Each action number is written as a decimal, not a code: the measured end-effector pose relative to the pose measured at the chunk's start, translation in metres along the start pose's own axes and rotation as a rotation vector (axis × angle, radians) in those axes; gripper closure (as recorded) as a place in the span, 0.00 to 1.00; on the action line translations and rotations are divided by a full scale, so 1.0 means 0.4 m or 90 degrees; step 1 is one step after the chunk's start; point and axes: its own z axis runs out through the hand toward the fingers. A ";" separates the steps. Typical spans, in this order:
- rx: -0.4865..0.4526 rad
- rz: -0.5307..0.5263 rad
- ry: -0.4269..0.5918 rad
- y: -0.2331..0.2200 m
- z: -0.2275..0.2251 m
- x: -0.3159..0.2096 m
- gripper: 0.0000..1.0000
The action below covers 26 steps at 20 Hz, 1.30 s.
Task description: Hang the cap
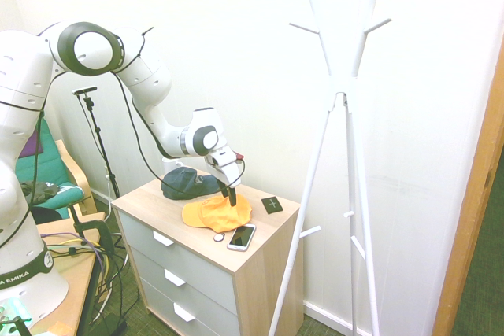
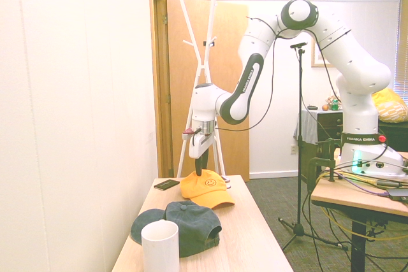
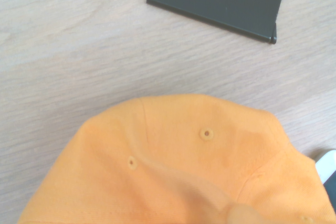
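Nearest the second exterior camera stands a white cylindrical cup (image 2: 160, 245) at the near end of the light wooden dresser top (image 2: 255, 246). Just behind it lies a dark blue-grey cap (image 2: 188, 222), crown up, brim toward the left. Farther along the top sits the yellow-orange cap (image 2: 205, 188), a smiley face on its front panel and its brim pointing toward the near right. To its left, by the wall, lies a small black card (image 2: 166, 184).

From the first exterior view, taken left to right: a green chair (image 1: 49, 179) stands at the far left behind the arm; then the dresser with three white drawers (image 1: 175, 277), the dark cap at its far left corner, the yellow-orange cap in the middle of the top, a small white round object (image 1: 218, 237) and a white smartphone (image 1: 242, 237) near the front edge, and the black card at the right. A white coat stand (image 1: 344, 100) with angled pegs rises to the right of the dresser, against the wall.

The gripper (image 1: 231, 197) points steeply down onto the crown of the yellow-orange cap, its dark fingers at the fabric. The fingers overlap in both exterior views, so whether the jaws are parted or pinching the cloth cannot be told. The cap rests on the dresser top.

The wrist view shows the orange crown with stitched eyelets (image 3: 206, 134) and the black card printed with white lettering.
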 end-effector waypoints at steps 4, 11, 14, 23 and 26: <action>-0.002 0.002 0.000 0.010 0.006 0.002 1.00; 0.004 -0.005 0.005 0.019 0.007 -0.016 1.00; 0.006 -0.007 0.008 0.019 -0.005 -0.018 1.00; -0.041 -0.006 0.019 0.054 -0.118 -0.034 1.00; -0.079 -0.009 0.047 0.060 -0.239 -0.036 1.00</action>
